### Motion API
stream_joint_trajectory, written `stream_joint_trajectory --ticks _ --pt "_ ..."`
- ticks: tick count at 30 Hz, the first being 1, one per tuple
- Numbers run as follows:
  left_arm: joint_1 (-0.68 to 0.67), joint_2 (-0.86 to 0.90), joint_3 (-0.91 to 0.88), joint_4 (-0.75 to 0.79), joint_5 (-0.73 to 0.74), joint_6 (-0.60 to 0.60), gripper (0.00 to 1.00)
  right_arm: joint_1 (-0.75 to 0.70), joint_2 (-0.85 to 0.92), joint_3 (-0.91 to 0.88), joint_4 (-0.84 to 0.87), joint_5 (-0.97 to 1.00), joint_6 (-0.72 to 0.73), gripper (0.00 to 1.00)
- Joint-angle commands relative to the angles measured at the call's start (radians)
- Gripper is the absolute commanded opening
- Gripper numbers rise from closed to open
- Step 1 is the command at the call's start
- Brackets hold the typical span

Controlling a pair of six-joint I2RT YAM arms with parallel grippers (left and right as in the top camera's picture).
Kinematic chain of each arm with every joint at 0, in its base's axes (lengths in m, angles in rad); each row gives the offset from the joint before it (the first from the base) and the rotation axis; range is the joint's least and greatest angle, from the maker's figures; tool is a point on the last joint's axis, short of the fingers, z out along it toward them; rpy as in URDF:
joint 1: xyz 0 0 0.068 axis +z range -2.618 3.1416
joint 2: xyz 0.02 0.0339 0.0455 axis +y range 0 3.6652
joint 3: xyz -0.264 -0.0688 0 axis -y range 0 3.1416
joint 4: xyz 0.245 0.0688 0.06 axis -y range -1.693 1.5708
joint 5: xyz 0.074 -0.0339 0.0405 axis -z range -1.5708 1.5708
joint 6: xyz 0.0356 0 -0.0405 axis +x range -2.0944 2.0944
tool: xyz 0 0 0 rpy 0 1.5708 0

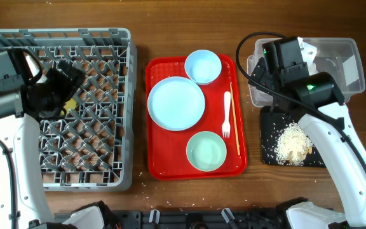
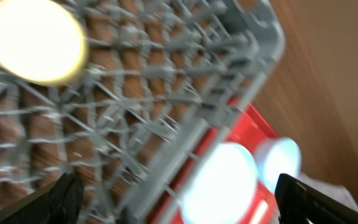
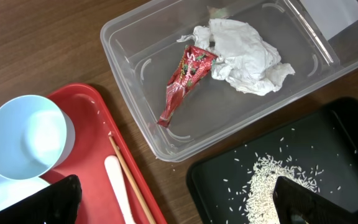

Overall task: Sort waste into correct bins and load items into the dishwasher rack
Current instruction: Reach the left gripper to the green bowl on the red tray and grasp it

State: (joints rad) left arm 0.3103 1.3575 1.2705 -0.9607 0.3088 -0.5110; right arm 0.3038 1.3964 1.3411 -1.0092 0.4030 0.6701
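Observation:
The grey dishwasher rack [image 1: 100, 159] fills the left side. My left gripper [image 1: 65, 89] hovers over it, open and empty; the left wrist view [image 2: 179, 208] is blurred. The yellow cup [image 2: 33, 40] sits in the rack [image 2: 166, 124], apart from the jaws, and shows as a yellow spot from overhead [image 1: 72, 103]. My right gripper [image 1: 258, 71] is open and empty [image 3: 179, 208] between the red tray and the clear tub [image 1: 348, 48]. The tub [image 3: 135, 43] holds the red wrapper [image 3: 185, 81] and white tissue [image 3: 244, 53]. Rice [image 1: 294, 143] lies in the black tray [image 1: 269, 121], also seen from the wrist [image 3: 272, 180].
The red tray [image 1: 154, 168] in the middle holds the round plate [image 1: 176, 103], a bowl at the back [image 1: 203, 67], a bowl at the front [image 1: 206, 151], the white fork [image 1: 226, 114] and the chopsticks [image 1: 234, 117]. A few rice grains lie on the table near its front edge.

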Motion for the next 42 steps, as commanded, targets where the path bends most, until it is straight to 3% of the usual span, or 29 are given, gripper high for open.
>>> stream_joint_trajectory --ticks 1,3,7,9,15,20,27,33,37,42 --pt "-0.076 -0.015 -0.001 -0.001 0.173 0.010 1.00 -0.002 -0.013 0.018 0.002 -0.005 0.011 1.00" --pt "-0.210 -0.003 -0.001 -0.002 0.172 0.063 0.99 -0.002 -0.013 0.018 0.002 -0.005 0.011 1.00" --pt "-0.544 0.077 -0.001 0.034 0.118 0.060 0.80 -0.002 -0.013 0.018 0.002 -0.005 0.012 1.00" --pt "-0.663 0.126 -0.001 0.061 0.072 0.058 0.77 -0.002 -0.013 0.018 0.002 -0.005 0.012 1.00" --pt "-0.935 0.288 -0.001 0.109 0.072 0.058 0.60 -0.002 -0.013 0.018 0.002 -0.005 0.011 1.00" --pt "-1.129 0.341 -0.001 0.113 0.027 0.028 0.51 -0.002 -0.013 0.018 0.002 -0.005 0.012 1.00" --pt "-1.291 0.347 -0.001 0.114 -0.218 -0.215 0.49 -0.002 -0.013 0.018 0.002 -0.005 0.012 1.00" --pt "-1.392 0.453 -0.001 0.184 -0.322 -0.232 0.49 -0.002 -0.013 0.018 0.002 -0.005 0.011 1.00" --pt "-1.393 0.498 -0.001 0.187 -0.348 -0.239 0.40 -0.002 -0.013 0.018 0.002 -0.005 0.012 1.00" --pt "-1.395 0.533 -0.001 0.187 -0.355 -0.264 0.39 -0.002 -0.013 0.018 0.002 -0.005 0.011 1.00"
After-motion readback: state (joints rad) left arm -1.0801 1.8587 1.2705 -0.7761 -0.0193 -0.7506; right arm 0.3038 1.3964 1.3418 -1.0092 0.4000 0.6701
